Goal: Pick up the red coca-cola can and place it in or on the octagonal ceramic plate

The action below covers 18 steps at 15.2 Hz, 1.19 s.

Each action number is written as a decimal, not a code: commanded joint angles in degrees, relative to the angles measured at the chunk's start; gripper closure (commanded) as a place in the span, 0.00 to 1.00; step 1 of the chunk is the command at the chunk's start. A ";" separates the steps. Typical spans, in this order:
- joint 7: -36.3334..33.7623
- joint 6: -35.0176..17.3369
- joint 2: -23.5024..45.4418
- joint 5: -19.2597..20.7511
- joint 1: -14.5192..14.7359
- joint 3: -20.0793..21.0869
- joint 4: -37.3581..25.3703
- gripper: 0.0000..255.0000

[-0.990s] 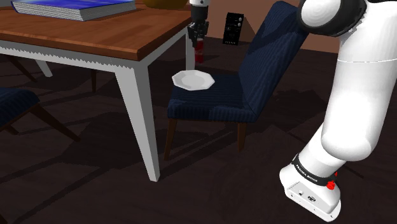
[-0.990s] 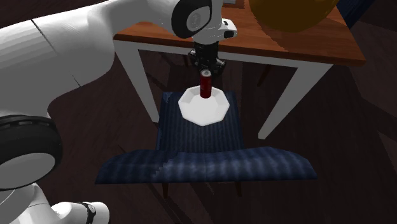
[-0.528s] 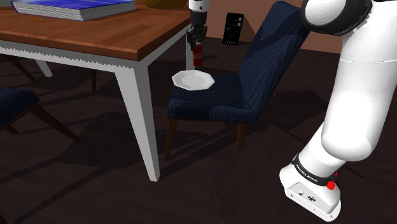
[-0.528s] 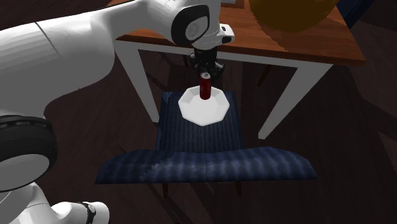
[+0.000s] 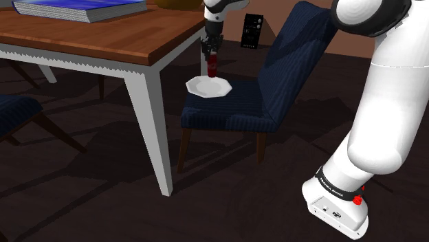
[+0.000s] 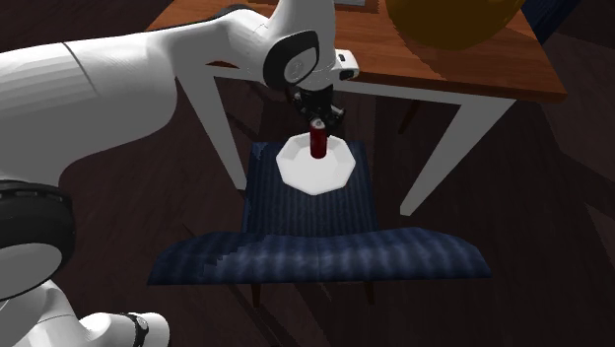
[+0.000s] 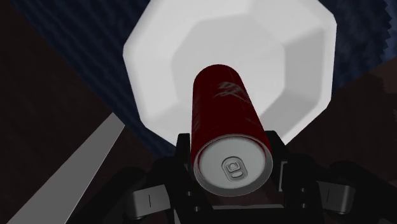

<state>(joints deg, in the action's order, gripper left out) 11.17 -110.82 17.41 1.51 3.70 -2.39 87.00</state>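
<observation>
- Black gripper (image 6: 317, 116): jaws clamped on the upright red can (image 7: 219, 114).
- Can: over the white octagonal plate (image 6: 315, 175), toward its 12 o'clock rim in the second exterior view; contact unclear.
- Plate: rests on the blue chair seat (image 5: 230, 103).

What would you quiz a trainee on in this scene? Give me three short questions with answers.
1. True or false: the gripper is shut on the red can.
2. Short answer: what lies on the wooden table, at the shoulder view's left?
3. The white plate rests on: A the table, B the dark blue chair, C the can.
Key: 1 true; 2 a blue book; 3 B.
</observation>
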 commanded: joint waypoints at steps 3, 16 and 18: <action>0.09 -1.58 4.13 -0.15 0.30 0.33 0.88 1.00; 0.12 -1.59 4.13 -0.19 0.39 0.22 0.88 0.00; 0.13 1.89 3.34 -0.20 0.49 0.19 -1.80 0.00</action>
<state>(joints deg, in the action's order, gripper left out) 11.15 -110.32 18.41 1.46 3.79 -2.67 86.93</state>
